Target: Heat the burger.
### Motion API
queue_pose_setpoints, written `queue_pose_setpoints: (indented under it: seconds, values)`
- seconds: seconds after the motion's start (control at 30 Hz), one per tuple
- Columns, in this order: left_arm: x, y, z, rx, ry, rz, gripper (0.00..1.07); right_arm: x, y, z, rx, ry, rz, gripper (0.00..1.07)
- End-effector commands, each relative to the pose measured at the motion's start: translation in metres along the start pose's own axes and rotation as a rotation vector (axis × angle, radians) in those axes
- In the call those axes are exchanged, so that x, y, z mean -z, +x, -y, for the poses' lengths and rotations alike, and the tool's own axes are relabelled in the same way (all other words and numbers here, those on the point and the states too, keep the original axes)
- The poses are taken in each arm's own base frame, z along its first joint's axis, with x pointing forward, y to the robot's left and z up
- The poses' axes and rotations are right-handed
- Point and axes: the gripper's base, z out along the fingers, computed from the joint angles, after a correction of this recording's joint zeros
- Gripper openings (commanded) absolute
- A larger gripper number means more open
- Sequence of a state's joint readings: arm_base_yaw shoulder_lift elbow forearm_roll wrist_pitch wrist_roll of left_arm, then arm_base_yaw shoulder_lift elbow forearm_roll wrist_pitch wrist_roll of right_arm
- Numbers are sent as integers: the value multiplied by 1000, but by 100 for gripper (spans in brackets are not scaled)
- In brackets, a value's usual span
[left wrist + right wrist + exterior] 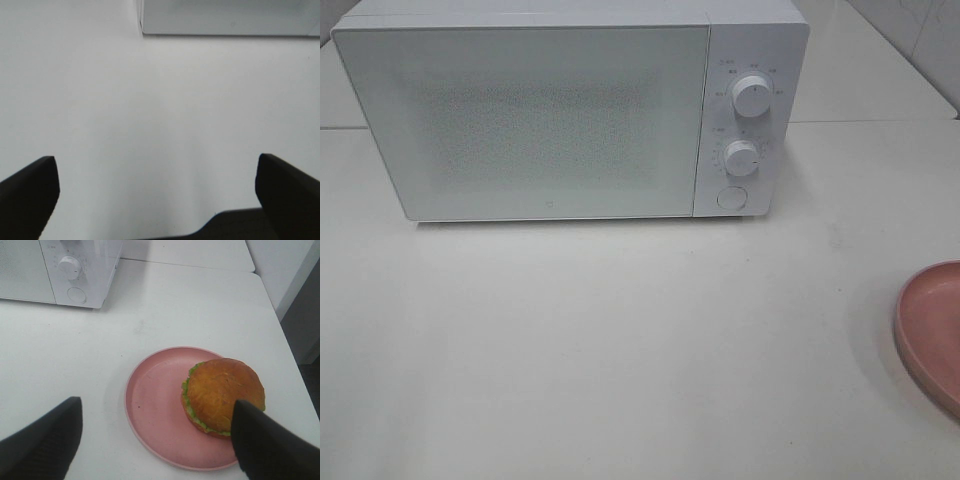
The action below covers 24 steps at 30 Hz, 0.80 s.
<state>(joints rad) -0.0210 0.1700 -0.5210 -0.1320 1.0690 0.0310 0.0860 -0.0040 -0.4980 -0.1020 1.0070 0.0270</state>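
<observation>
While the microwave door is shut and the burger sits untouched on its plate, the task looks barely begun.

From the high camera, the white microwave [570, 110] stands at the back of the worktop [620, 340] with its door [520, 120] closed, two knobs and a round button [731, 198] on its right panel; only the pink plate [932, 330] shows, cut off at the worktop's right edge, and the wide middle gives room to move. On the left wrist camera, the left gripper [157, 185] hangs with jaws spread over bare worktop near the microwave's front corner. On the right wrist camera, the right gripper [157, 440] hovers spread and empty above the burger [223, 395], which rests on the plate's side nearest the worktop's right edge. Opening the door likely comes first; that edge leaves little margin.
</observation>
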Motion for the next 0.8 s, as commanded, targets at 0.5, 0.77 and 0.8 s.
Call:
queue_pose_setpoints:
  seconds: [0.5,0.77,0.8]
  values:
    - [24,19,4,8,-26,198,100,4,0,1,3,8,44,75]
    - [24,18,4,8,-26,195,100,4,0,1,3,8,44,75]
    - [24,18,4,8,-26,193,100,4,0,1,3,8,44,75]
